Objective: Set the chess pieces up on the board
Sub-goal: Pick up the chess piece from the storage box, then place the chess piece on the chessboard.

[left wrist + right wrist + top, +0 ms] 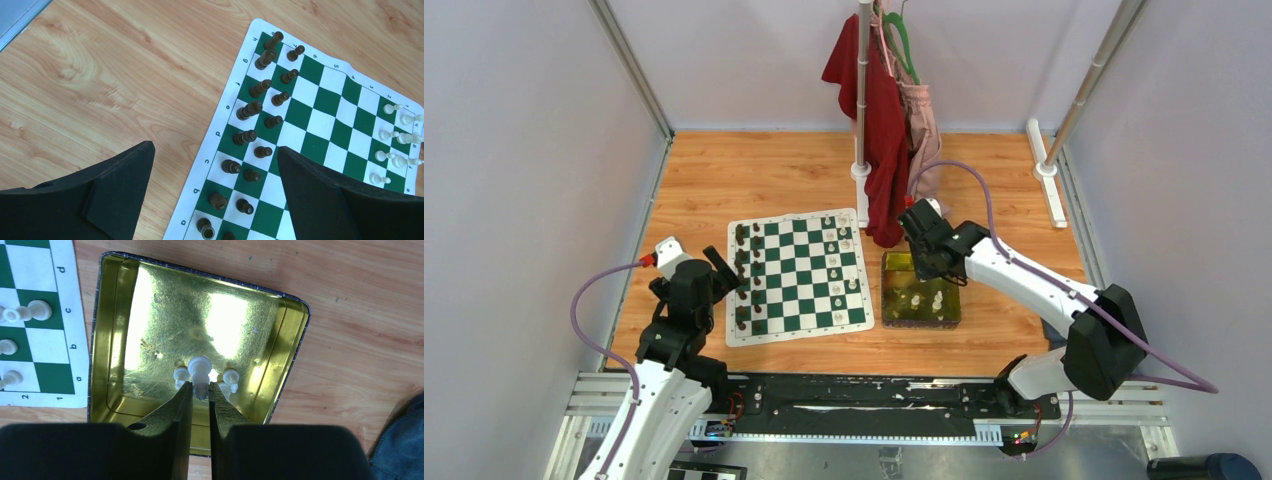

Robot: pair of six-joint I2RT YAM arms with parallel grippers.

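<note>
Several white pieces [230,376] stand in the tray [150,300], just right of the board [800,272]. We see the right gripper [200,386] closed narrowly on the tallest piece [200,367] there, gripping its top. The left gripper [215,148] hangs over the board's left edge, jaws wide, holding nothing. Dark pieces [250,109] line that side; more white pieces stand along its right.

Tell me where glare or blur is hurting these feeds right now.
Right wrist: two bright glare patches on the tray floor, one right behind the white piece between the right gripper fingers. Left wrist: sharp, board evenly lit, left gripper a black silhouette. Top: even light, dark chessmen tiny.
</note>
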